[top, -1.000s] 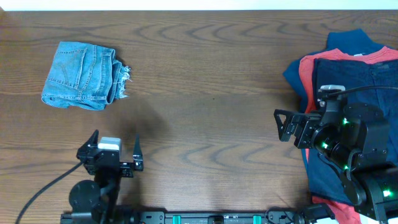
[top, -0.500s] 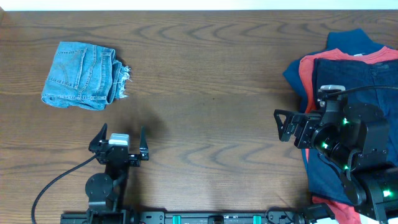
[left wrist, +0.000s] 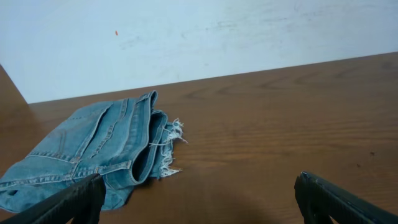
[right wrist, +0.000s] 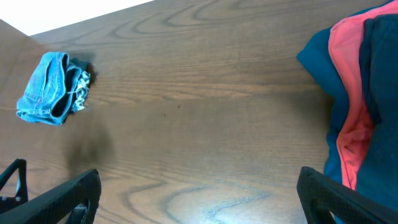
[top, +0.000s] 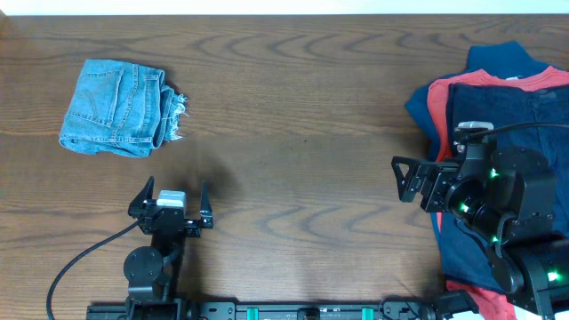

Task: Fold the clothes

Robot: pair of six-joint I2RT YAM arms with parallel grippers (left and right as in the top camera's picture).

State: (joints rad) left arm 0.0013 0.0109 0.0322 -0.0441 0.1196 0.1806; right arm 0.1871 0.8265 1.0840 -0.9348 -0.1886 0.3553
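Folded jeans (top: 117, 107) lie on the surface (top: 293, 133) ahead and slightly left of the left claw (top: 175, 184), well apart. Both it and the right claw (top: 397, 180) gape wide, empty.

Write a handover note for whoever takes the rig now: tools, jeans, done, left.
Left tool: open, empty, nearer the front edge than the jeans.
Right tool: open, empty, beside the navy and red-orange pile.
Jeans: far left of the table, compact folded bundle, frayed hems facing right, untouched.
Done: the fold looks complete.
Left: probably nothing on the jeans; maybe retract both tools.
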